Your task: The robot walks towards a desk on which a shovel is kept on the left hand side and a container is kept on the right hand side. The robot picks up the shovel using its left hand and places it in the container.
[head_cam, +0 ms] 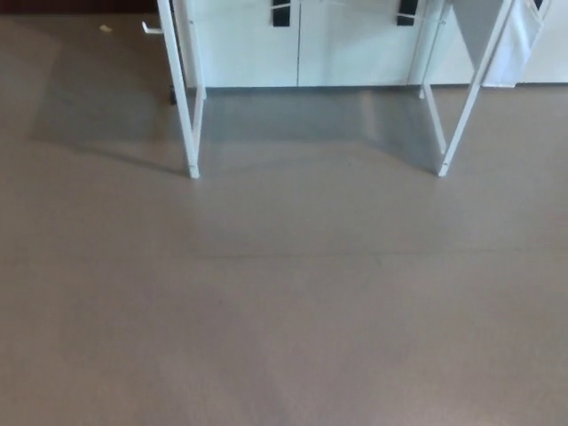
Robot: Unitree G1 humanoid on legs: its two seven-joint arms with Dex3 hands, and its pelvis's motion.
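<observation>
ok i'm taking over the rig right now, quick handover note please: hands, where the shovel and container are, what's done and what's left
Hands: neither the left nor the right hand is in view.
Things: the shovel and the container do not show. The head view takes in only brown floor, two white desk legs and white cabinets behind them.
Done: nothing picked up as far as this view shows; the desk top is out of frame.
Left: close on the desk, pick the shovel with the left hand, place it in the container.
</observation>
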